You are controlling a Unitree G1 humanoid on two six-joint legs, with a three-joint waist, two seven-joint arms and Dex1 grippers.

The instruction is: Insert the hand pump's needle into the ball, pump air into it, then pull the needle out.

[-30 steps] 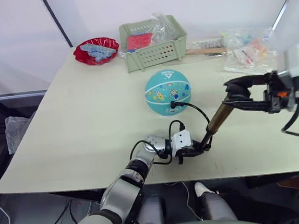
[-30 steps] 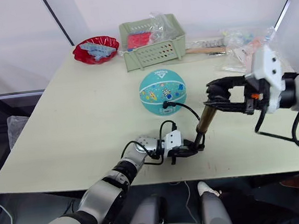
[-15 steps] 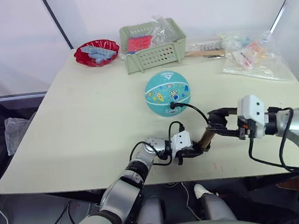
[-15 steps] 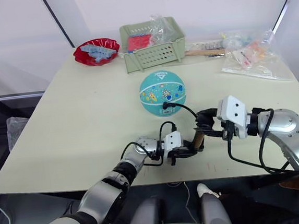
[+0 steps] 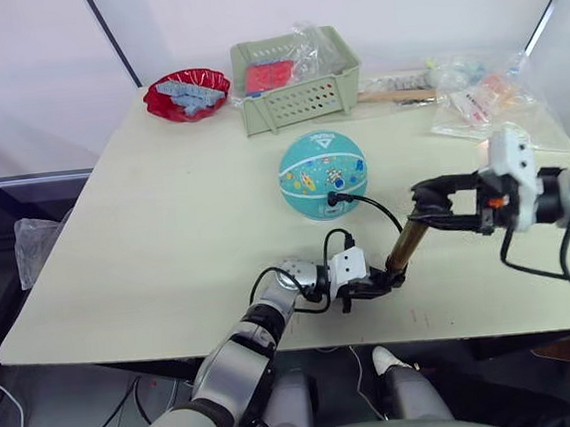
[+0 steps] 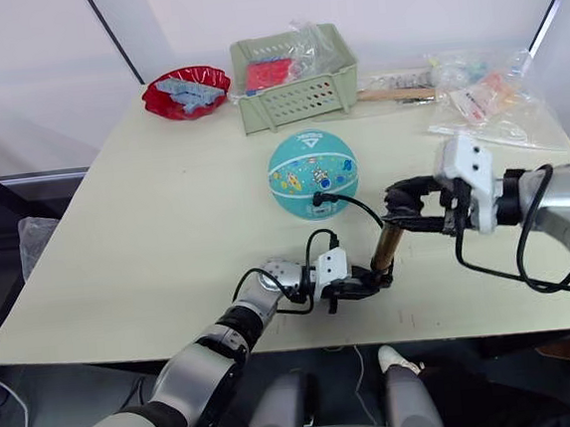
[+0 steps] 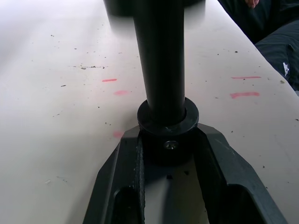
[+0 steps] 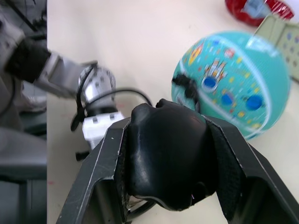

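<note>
Pump (image 5: 406, 244) stands tilted on the table (image 5: 167, 234) near the ball (image 5: 323, 174). Left gripper (image 5: 383, 283) clamps its base, right gripper (image 5: 430, 207) the handle. Ball's round and light, will roll; you keep strokes axial, hose is floppy.
</note>
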